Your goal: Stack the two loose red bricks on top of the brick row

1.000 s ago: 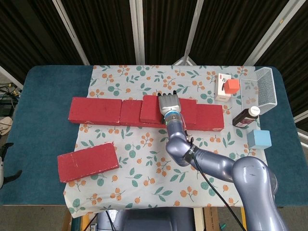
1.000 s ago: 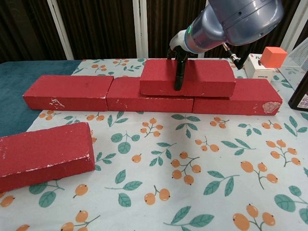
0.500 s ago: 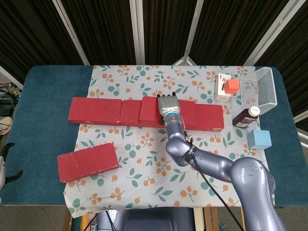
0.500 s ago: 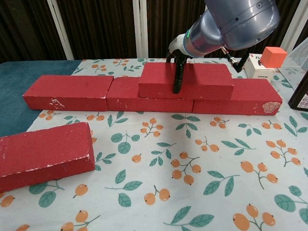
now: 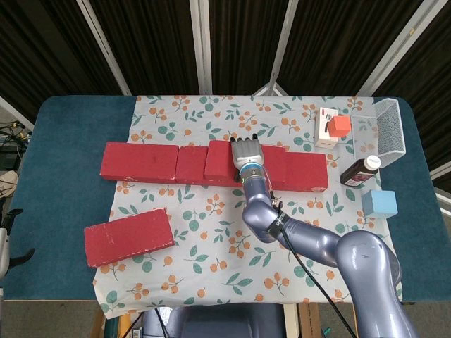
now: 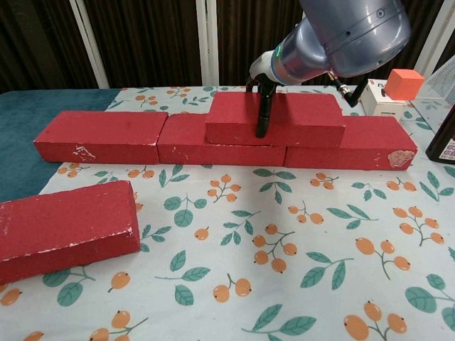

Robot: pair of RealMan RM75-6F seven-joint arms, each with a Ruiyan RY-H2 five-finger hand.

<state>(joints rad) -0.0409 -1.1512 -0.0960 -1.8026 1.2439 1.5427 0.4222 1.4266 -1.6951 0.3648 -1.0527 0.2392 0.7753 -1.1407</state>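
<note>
Three red bricks form a row (image 5: 141,162) (image 6: 99,135) across the floral cloth. A fourth red brick (image 5: 220,160) (image 6: 302,117) lies on top of the row, over its middle and right bricks. My right hand (image 5: 246,151) (image 6: 263,99) grips this top brick, fingers over its top and the thumb down its front face. One loose red brick (image 5: 129,236) (image 6: 64,227) lies flat at the front left of the cloth, apart from the row. My left hand shows at the far left edge of the head view.
At the back right stand a white box with an orange cube (image 5: 332,128), a mesh basket (image 5: 389,130) and a dark bottle (image 5: 361,171). A blue cube (image 5: 380,203) sits near the right edge. Blue table surface borders the cloth on both sides.
The top brick has sunk slightly and shifted a little left on the row, with my right hand still on it. The loose brick has not moved.
</note>
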